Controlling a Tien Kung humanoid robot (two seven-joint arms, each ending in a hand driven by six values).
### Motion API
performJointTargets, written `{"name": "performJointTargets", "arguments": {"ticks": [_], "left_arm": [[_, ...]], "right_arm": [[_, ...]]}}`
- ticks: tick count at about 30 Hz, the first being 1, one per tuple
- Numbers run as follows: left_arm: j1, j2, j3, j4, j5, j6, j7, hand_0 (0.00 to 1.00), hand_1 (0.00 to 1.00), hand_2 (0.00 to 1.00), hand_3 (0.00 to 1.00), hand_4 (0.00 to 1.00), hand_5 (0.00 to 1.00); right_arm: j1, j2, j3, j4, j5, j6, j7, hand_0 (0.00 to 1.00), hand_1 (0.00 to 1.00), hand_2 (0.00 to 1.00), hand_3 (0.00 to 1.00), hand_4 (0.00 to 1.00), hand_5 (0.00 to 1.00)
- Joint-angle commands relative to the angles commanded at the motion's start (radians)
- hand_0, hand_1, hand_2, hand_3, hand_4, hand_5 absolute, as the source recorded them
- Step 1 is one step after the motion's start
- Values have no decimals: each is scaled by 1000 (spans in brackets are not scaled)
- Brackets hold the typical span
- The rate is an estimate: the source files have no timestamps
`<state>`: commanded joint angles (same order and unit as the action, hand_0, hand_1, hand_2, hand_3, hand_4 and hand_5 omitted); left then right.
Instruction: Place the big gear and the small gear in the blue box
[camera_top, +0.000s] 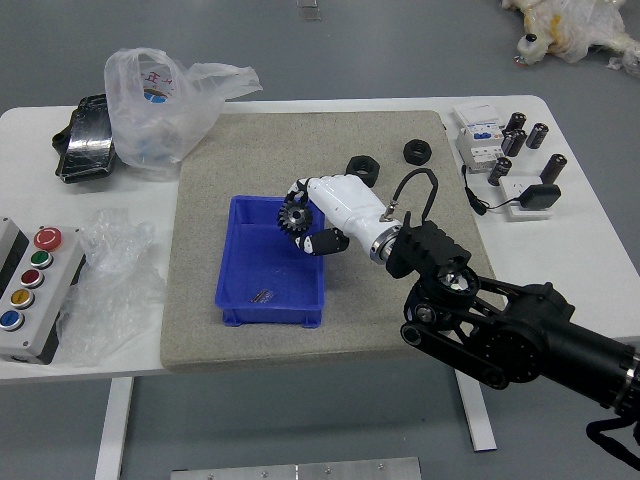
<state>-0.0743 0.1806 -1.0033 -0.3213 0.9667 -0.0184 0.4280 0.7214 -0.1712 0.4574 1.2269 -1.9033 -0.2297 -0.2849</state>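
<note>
The robot's R arm (480, 325), black, enters from the R side, over the near part of the grey mat (400, 325). On the mat is the blue box (272, 314), w/ some tiny metal bits (262, 297) inside, at its near part. At L edge of the tbl is a control box (20, 345) w/ coloured buttons, and just beside it a crumpled clear plastic (110, 290).

The R hand (340, 208) is pinching the big gear (295, 217) btw. its fingers, at the far R corner of the blue box; I cannot tell if the gear is above the rim or already lower. The small gear I cannot see.

Farther, at R, lies a black plug w/ cable (540, 197). Behind the hand are two black nuts (363, 168), apart from each other. More R: some black cylinders (537, 135) & a white device (481, 138). Far L: a black packet (88, 140) beside a whitish plastic bag (150, 120). Beyond the tbl, top R, a bagged pale thing (575, 25).
</note>
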Motion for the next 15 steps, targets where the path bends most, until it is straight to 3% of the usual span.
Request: {"name": "performJointTargets", "arguments": {"ticks": [8,9,14,15], "left_arm": [[1,1,0,-1,-1,0,2,723,603,561,748,728,448],[1,1,0,-1,-1,0,2,723,603,560,748,728,448],[0,0,1,-2,-2,1,3,723,603,560,748,728,448],[0,0,1,-2,-1,1,3,723,603,560,748,728,449]], "right_arm": [[7,8,-22,-5,10,-1,-2,692,651,581,581,493,26],[8,8,-22,-5,11,-1,-2,691,662,598,630,420,74],[13,10,-22,-4,17,10,-15,691,662,598,630,420,74],[13,10,-22,-4,19,16,-19,722,700,672,692,605,172]]}}
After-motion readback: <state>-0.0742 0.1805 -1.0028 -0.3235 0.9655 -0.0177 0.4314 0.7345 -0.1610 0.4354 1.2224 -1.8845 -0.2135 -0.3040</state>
